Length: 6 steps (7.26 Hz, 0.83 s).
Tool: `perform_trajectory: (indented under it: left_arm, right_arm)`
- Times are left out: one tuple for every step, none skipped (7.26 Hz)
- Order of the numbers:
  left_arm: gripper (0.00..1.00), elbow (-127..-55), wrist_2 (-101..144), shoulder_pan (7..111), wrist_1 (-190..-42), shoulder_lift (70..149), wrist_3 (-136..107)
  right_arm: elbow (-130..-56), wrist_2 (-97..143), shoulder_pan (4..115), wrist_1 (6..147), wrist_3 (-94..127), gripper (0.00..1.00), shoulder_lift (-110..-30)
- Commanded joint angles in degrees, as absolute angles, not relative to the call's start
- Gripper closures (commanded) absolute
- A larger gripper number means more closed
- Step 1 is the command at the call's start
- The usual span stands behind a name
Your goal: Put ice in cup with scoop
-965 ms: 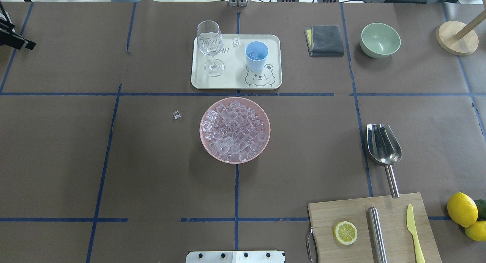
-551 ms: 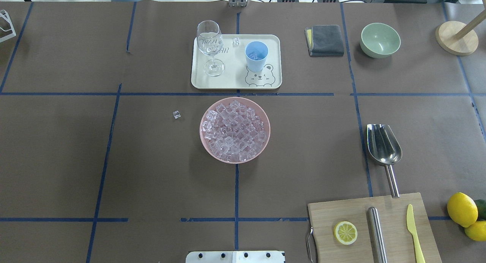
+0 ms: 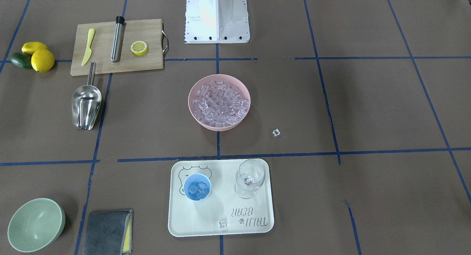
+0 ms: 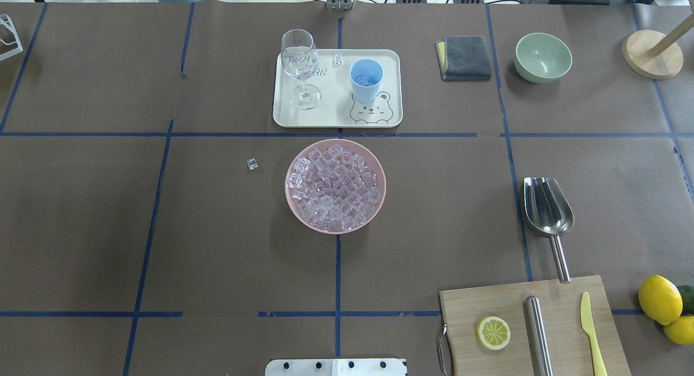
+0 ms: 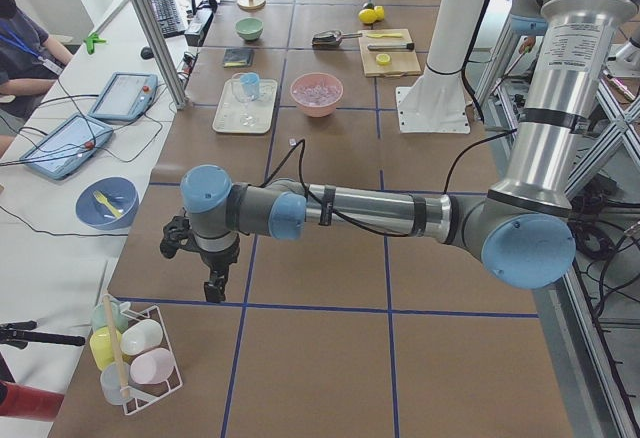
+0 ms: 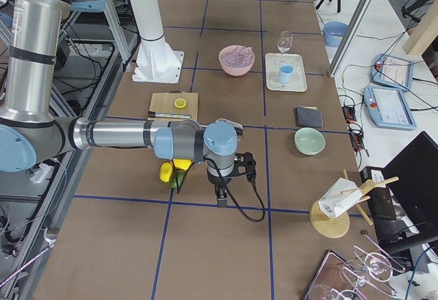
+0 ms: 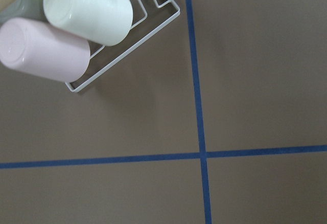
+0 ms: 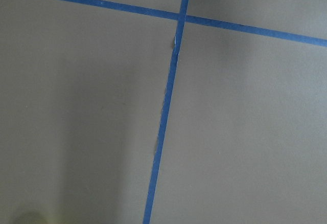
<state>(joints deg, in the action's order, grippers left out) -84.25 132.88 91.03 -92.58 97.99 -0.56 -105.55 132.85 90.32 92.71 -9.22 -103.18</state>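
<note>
Status: nothing is held over the work area and both arms are at the table ends. The left gripper (image 5: 212,292) hangs over bare paper beside a white wire rack of pastel cups (image 5: 135,353). The right gripper (image 6: 220,201) hangs near the yellow lemons (image 6: 168,171). Both show only in the side views, and the claws are wide open; the wrist cameras show no fingers.

The small round light-blue plastic cup (image 4: 366,80) stands upright on the cream bear-print tray (image 4: 331,114), upper centre of the overhead view, right of the clear stemmed wine glass (image 4: 299,67). A few small clear ice cubes (image 3: 197,188) already lie in it. The bulk of the ice fills the pink round bowl (image 3: 219,128) at frame centre. One stray cube (image 4: 252,164) lies on the table left of the bowl, and another (image 4: 337,59) on the tray's top edge.

The shiny steel scoop with deep trough and thin tubular handle (image 4: 548,205) lies on the table at right of the overhead frame, well apart from bowl and cup.

Judgement: ice has been delivered and the scoop set down, so the task looks done or between loads. Another load would call for the right arm to take the handle.

Scoop axis runs nearly top-to-bottom in the overhead frame. The trough is open side up with its mouth toward the top, and the handle end meets the upper edge of the wooden cutting board (image 4: 488,305).
</note>
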Motion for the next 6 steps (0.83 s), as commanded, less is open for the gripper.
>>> perform_trajectory:
  left_arm:
    - [0.00, -85.4, 134.6, 91.3, -92.2, 94.8, -0.7]
    - [0.00, -86.6, 134.7, 91.7, -92.0, 95.6, -0.7]
    - [0.00, -88.1, 134.7, 92.1, -90.4, 95.5, -0.7]
    - [0.00, -90.5, 134.6, 92.3, -88.5, 94.8, -0.8]
    - [0.00, -90.8, 134.7, 92.3, -88.5, 94.7, -0.7]
    - [0.00, -90.9, 134.7, 92.2, -88.6, 94.7, -0.8]
  right_arm:
    - [-105.5, 132.5, 90.4, 92.3, -9.5, 0.00, -104.2]
    - [-105.6, 132.5, 90.4, 92.2, -10.0, 0.00, -104.1]
    - [-105.8, 133.1, 90.4, 92.2, -9.8, 0.00, -104.1]
    - [-106.6, 133.1, 90.4, 92.2, -9.8, 0.00, -104.2]
    - [-106.2, 132.9, 90.4, 92.2, -9.8, 0.00, -104.1]
    - [-106.6, 132.9, 90.4, 92.1, -9.8, 0.00, -104.1]
